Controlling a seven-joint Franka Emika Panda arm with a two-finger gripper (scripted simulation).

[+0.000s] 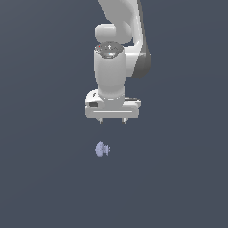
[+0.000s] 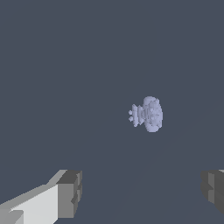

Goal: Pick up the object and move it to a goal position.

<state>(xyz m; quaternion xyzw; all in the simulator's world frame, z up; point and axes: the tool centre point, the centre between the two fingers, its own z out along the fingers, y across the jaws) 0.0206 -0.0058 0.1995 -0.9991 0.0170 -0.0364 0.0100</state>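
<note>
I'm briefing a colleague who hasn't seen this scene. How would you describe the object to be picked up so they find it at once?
Start at the white robot arm and go down to its claw, which hangs open. Just beyond its fingertips, on the plain dark grey surface, lies the object. It is tiny, pale lavender-blue and lumpy, and untouched.

Open dark surface is surrounding the lavender-blue lumpy object (image 1: 102, 149) on every side; nothing is standing between it and the gripper (image 1: 112, 121), whose fingers (image 2: 70, 192) are sitting spread wide apart
</note>
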